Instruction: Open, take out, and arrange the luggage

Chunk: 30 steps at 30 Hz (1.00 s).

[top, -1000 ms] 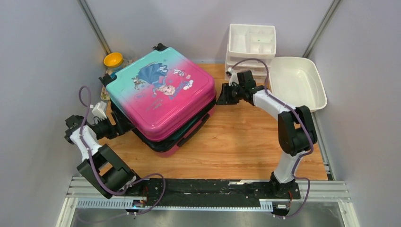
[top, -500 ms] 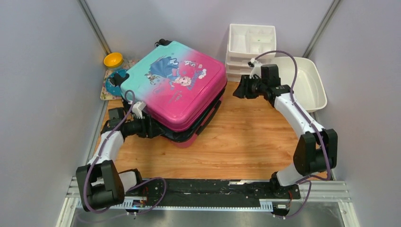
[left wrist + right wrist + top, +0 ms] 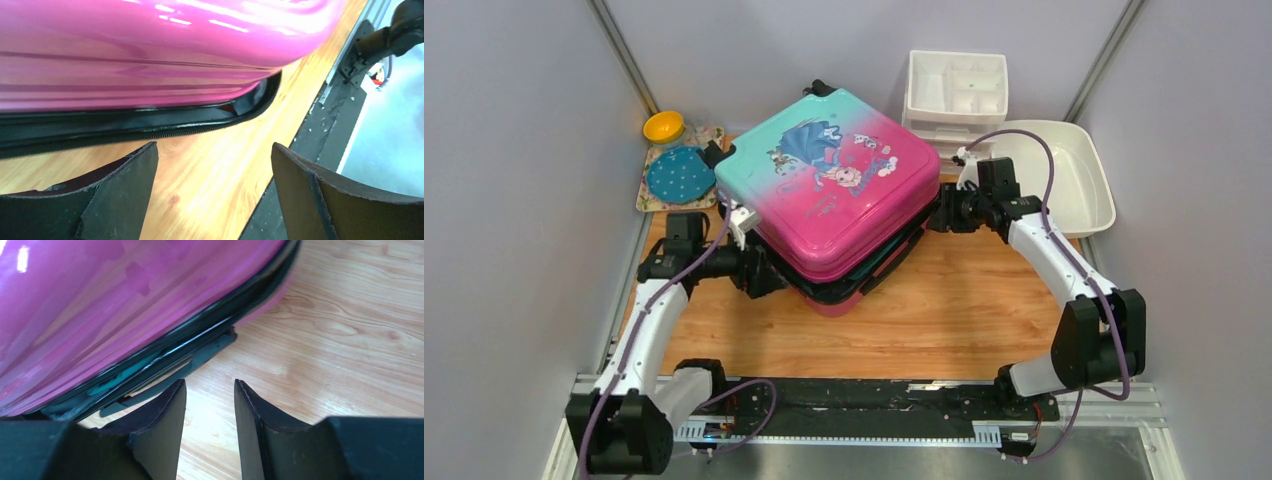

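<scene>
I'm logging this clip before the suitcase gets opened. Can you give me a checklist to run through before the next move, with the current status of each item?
1. Luggage flat on the table, lid down: ok.
2. Left gripper open, nothing between its fingers: ok.
3. Right gripper open and empty, at the luggage's right edge: ok.
4. Zip pull located: not ok. Only the zip band shows, and no pull appears in any view.
5. Room for the lid to swing: cannot tell. The drawer organiser stands close behind, with the basin to the right.
</scene>
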Each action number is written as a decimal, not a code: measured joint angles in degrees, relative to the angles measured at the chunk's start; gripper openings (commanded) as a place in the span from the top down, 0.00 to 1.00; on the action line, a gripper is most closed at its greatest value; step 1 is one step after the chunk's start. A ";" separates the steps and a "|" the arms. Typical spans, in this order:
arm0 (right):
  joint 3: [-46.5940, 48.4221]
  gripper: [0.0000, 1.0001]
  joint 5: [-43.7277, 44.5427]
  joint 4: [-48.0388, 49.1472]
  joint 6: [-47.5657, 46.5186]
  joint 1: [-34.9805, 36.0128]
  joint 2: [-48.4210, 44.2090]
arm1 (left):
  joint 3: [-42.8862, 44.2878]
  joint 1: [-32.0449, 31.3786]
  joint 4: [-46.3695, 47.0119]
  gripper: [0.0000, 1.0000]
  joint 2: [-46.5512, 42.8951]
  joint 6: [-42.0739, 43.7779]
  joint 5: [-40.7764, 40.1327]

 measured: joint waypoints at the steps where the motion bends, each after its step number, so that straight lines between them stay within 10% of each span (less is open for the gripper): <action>1: 0.07 0.57 0.57 0.13 0.04 -0.31 0.37 | 1.55 1.36 -3.23 0.09 -1.31 1.84 2.01; 6: 0.09 0.58 2.29 -0.15 0.04 -1.99 1.86 | 11.89 15.10 -13.14 0.10 -2.62 4.11 9.84; 11: -1.07 0.60 2.89 -0.28 0.07 -2.51 0.44 | 17.92 23.04 3.61 0.10 1.77 -11.28 8.22; 20: -4.63 0.60 2.95 -1.81 0.22 -2.51 -1.57 | 32.63 23.67 36.89 0.13 28.20 -32.39 -11.41; 30: -5.90 0.51 3.10 -1.53 0.02 -2.51 -3.26 | 45.18 20.39 49.75 0.09 47.56 -36.06 -29.16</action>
